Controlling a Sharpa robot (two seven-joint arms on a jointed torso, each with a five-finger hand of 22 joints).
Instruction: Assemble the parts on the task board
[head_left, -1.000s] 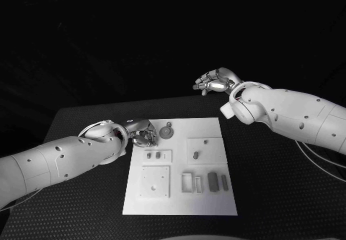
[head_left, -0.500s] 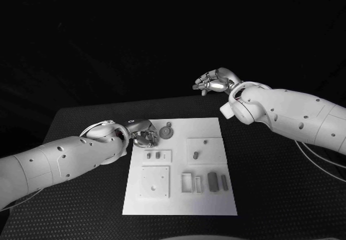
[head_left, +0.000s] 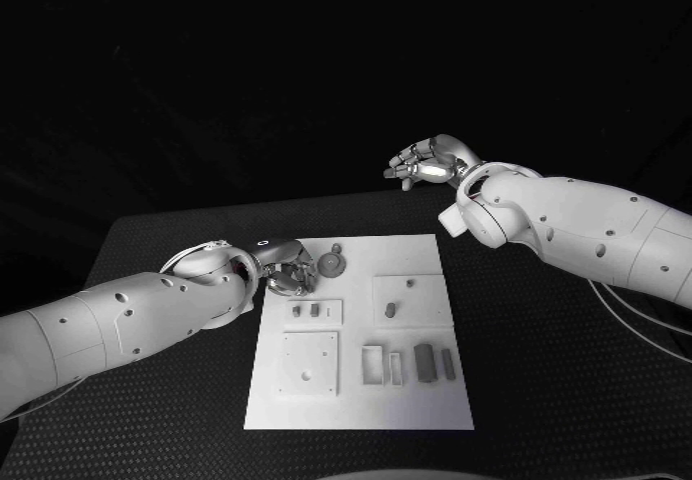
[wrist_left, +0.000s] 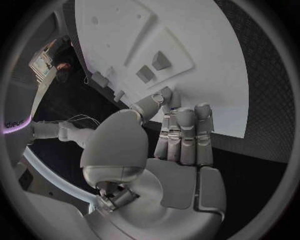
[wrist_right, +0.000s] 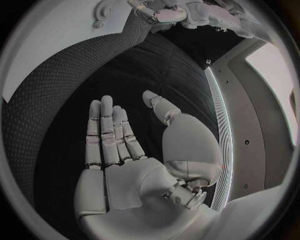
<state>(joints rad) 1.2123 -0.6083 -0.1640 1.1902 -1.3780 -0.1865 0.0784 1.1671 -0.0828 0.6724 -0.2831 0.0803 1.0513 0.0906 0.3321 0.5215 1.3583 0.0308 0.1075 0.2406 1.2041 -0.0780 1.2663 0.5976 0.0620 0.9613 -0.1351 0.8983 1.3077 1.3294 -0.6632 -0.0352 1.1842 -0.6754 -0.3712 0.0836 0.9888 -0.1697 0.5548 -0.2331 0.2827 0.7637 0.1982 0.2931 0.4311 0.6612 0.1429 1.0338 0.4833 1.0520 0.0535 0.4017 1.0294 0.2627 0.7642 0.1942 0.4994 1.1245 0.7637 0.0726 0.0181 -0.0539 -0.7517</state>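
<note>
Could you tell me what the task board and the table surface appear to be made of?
The task board looks like matte white plastic, possibly printed or moulded: smooth, even, with raised square blocks and recesses. The table seems covered with a black textured mat, rubber or foam perhaps: a fine regular dimpled pattern shows. Neither material is certain.

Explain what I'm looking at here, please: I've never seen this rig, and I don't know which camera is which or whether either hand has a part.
This is a two-armed robot at a black table. The head view looks down from its head; the two round views come from cameras behind each wrist. The white plate is the task board, with small grey parts lying on it or standing in it. The left hand is at the board's far left corner beside a round part; its fingers are curled, and I cannot tell whether it holds anything. The right hand is raised beyond the board, open, holding nothing.
</note>
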